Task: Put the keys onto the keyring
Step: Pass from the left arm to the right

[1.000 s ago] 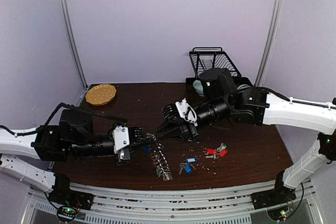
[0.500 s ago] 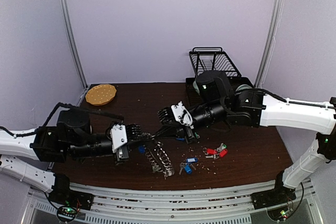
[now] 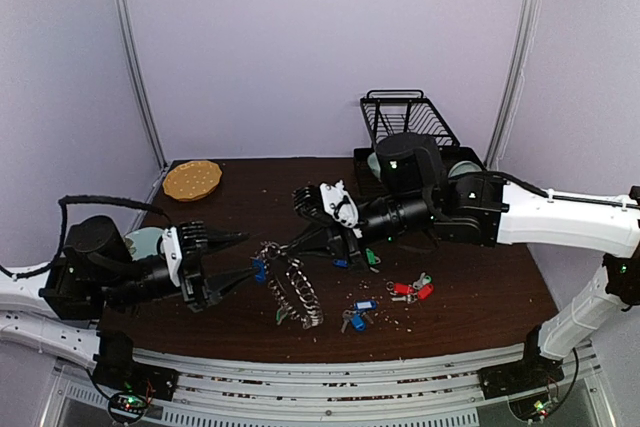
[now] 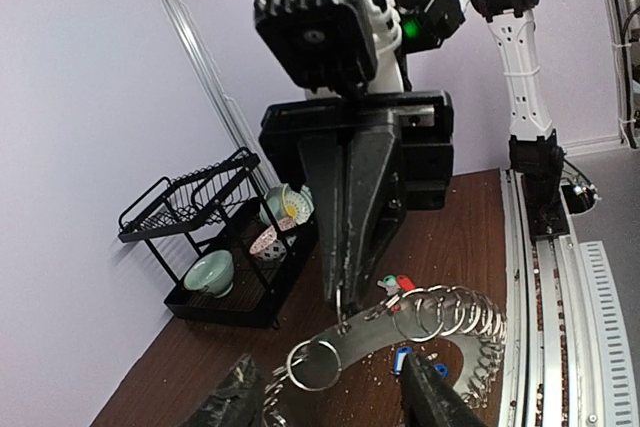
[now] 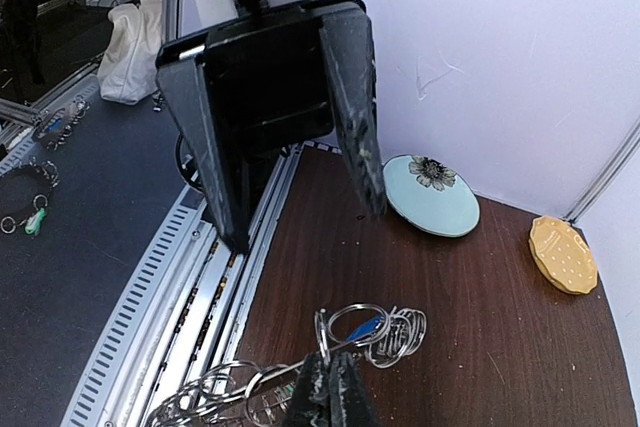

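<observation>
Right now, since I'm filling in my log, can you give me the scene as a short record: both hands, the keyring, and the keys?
left hand: open, holding nothing, just left of the raised end of the keyring
right hand: shut on the keyring, pinching one ring
keyring: one end lifted, the rest trailing on the table
blue-tagged keys: loose on the table, right of the keyring
red- and green-tagged keys: loose, further right

Bright, even light; fisheye-warped, soft wrist views
</observation>
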`<state>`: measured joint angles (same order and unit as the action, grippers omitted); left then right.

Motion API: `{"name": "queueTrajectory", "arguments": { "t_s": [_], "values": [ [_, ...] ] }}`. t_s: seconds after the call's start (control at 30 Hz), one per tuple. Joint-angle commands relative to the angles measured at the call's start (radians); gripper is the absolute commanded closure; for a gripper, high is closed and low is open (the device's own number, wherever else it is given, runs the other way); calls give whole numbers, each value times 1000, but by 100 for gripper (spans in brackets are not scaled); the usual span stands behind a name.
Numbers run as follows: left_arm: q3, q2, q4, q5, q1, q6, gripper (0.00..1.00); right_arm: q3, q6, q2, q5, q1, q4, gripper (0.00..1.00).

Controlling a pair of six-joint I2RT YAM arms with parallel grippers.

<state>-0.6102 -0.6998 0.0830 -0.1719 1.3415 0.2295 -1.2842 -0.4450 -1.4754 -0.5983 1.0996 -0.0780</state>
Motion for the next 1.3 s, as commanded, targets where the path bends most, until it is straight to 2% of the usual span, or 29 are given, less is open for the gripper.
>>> {"name": "queueTrajectory", "arguments": {
  "t_s": [0.0, 0.17, 0.3, 0.5, 0.63, 0.7, 0.77, 0.97, 1.0, 1.1, 1.27],
  "values": [
    [-58, -108, 29, -46, -1, 9, 52, -15, 48, 23, 5, 3, 54, 100],
    [-96, -182, 59, -22, -1, 31, 57, -22, 57, 21, 12, 2, 52, 100],
    [-83, -180, 99, -28, -1, 34, 64, -17, 51, 27, 16, 2, 48, 100],
    [-87, -186, 122, -43, -1, 26, 67, -4, 109, 30, 39, 2, 102, 100],
    [-87, -197, 140, -54, -1, 17, 69, 104, 268, 51, -22, -2, 366, 100],
    [-68, -186, 188, -58, -1, 12, 77, 194, 358, 65, -53, -2, 567, 100],
    [-56, -177, 219, -48, -1, 7, 82, 249, 413, 65, -71, -3, 688, 100],
    [-62, -177, 203, -35, -1, 2, 88, 259, 419, 64, -74, 0, 712, 100],
    [-63, -177, 198, -34, -1, 2, 87, 258, 417, 64, -73, 0, 713, 100],
    [-64, -172, 182, -33, -1, 0, 76, 260, 414, 65, -71, 0, 712, 100],
    [-72, -176, 168, -72, -1, -7, 81, 260, 410, 64, -89, -1, 715, 100]
  ]
}}
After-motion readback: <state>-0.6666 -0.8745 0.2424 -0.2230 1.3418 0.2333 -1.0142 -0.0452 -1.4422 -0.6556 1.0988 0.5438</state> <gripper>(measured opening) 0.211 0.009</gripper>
